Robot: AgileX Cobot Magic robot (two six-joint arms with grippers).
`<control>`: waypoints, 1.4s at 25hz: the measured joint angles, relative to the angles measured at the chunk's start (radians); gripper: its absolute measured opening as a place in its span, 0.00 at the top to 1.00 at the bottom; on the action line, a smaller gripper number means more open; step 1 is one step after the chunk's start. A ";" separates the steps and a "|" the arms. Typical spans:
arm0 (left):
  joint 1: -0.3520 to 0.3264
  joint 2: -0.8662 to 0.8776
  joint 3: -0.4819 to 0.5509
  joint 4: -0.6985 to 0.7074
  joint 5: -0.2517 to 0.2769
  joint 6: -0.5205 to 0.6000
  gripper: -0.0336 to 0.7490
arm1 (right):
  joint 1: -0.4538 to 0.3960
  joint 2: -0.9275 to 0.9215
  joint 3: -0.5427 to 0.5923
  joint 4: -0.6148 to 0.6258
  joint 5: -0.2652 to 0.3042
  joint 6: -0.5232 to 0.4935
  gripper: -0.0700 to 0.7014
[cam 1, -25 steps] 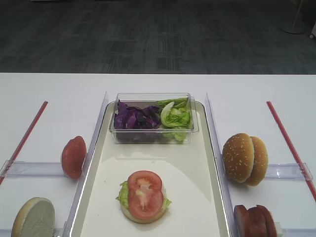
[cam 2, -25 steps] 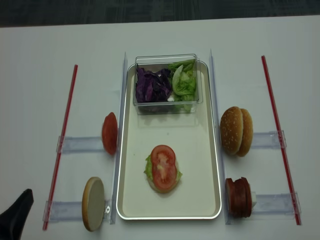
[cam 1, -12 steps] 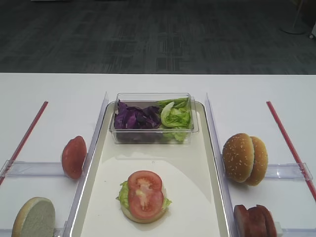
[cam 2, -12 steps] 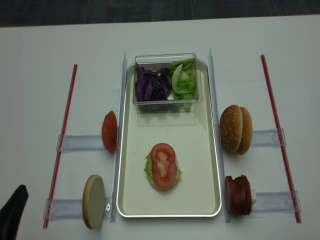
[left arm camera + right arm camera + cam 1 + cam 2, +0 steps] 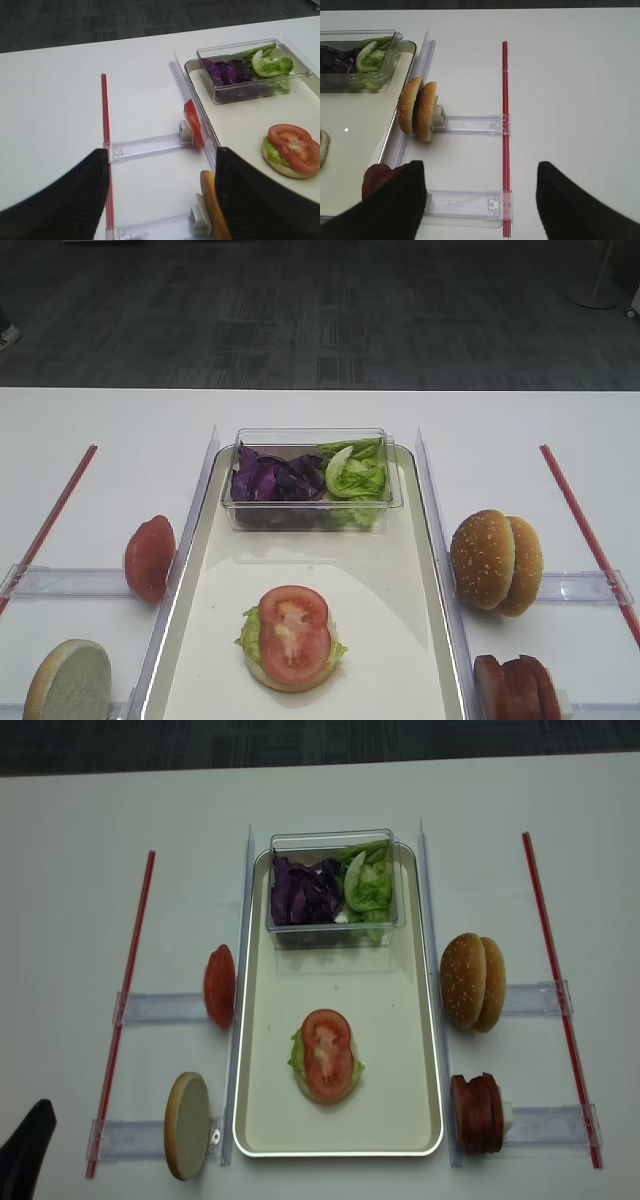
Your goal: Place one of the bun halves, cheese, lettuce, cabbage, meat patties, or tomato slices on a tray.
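White table (image 5: 300,410) fills the near field, matte, evenly lit. Beyond its far edge: dark grey carpet tile floor (image 5: 330,310). A pale round stand base (image 5: 597,295) sits on the floor, far right.

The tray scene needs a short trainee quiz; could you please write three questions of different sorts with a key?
1. True or false: a tomato slice tops the stack on the tray.
2. Which sits left in the clear box: A) cabbage B) lettuce?
3. Fill in: the sesame bun tops stand on ____ outside the tray.

Key: 1 true; 2 A; 3 edge.
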 joint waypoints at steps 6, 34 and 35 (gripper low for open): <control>0.000 -0.002 -0.021 0.000 0.061 0.000 0.40 | 0.000 0.000 0.000 0.000 0.000 0.000 0.26; 0.000 -0.004 -0.012 0.075 0.197 -0.080 0.40 | 0.000 0.000 0.000 0.000 0.000 0.000 0.26; 0.000 -0.004 -0.011 0.075 0.197 -0.080 0.40 | 0.000 0.000 0.000 0.000 0.000 0.000 0.26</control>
